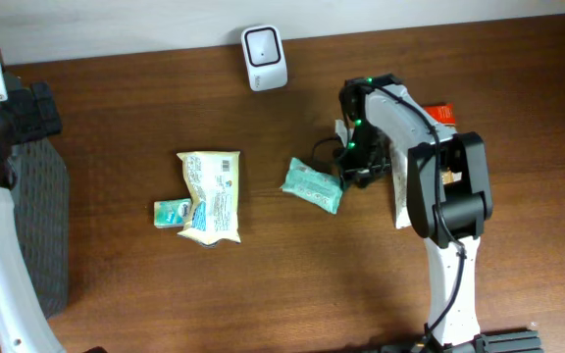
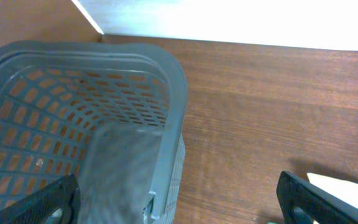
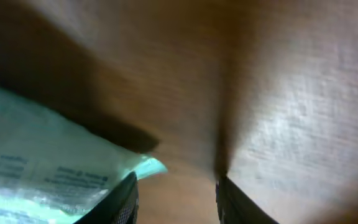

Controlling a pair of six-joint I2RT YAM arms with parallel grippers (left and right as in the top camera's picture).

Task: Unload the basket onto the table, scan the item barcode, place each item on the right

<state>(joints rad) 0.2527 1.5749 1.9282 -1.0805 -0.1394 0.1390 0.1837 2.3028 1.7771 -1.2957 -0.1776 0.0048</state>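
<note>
A teal packet (image 1: 313, 185) lies flat on the wooden table, right of centre. My right gripper (image 1: 347, 170) is low over the table at the packet's right end. In the right wrist view the packet (image 3: 36, 171) lies against the outside of the left finger (image 3: 126, 199). My right gripper (image 3: 176, 202) is open, and only the packet's corner pokes in between its fingers. The white scanner (image 1: 263, 57) stands at the table's back edge. My left gripper (image 2: 179, 205) hangs wide open over the rim of a grey basket (image 2: 173, 68), holding nothing. No barcode can be made out.
A yellow-white packet (image 1: 211, 194) and a small green packet (image 1: 172, 212) lie left of centre. The grey basket (image 1: 37, 226) stands at the far left. A red-orange item (image 1: 443, 112) and a white item (image 1: 400, 201) lie partly under the right arm.
</note>
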